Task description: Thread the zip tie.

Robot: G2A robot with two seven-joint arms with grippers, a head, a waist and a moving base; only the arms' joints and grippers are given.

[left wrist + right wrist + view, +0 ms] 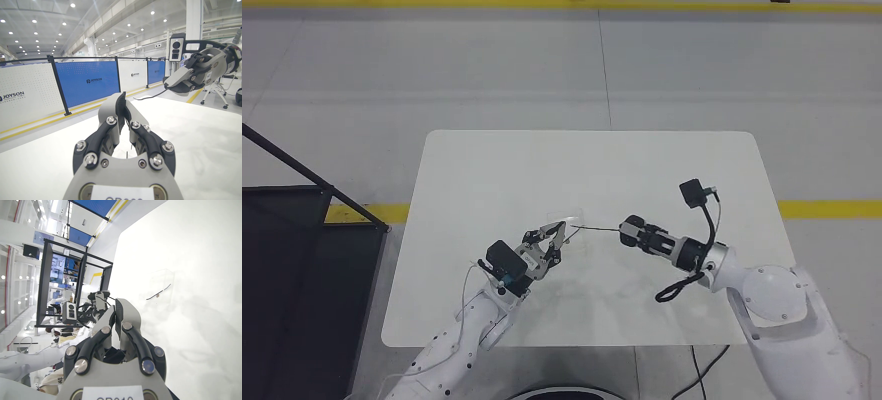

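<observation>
Black zip tie [151,97], thin and slightly curved, held above the white table [682,180].
Your right gripper [166,85] has its jaws clamped on one end. The free tip ends just beside your left gripper [123,97], whose jaws are pressed together on a thin black strand [127,153].

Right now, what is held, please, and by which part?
The right gripper pinches the zip tie by one end; the left gripper clamps a thin black strand.
</observation>
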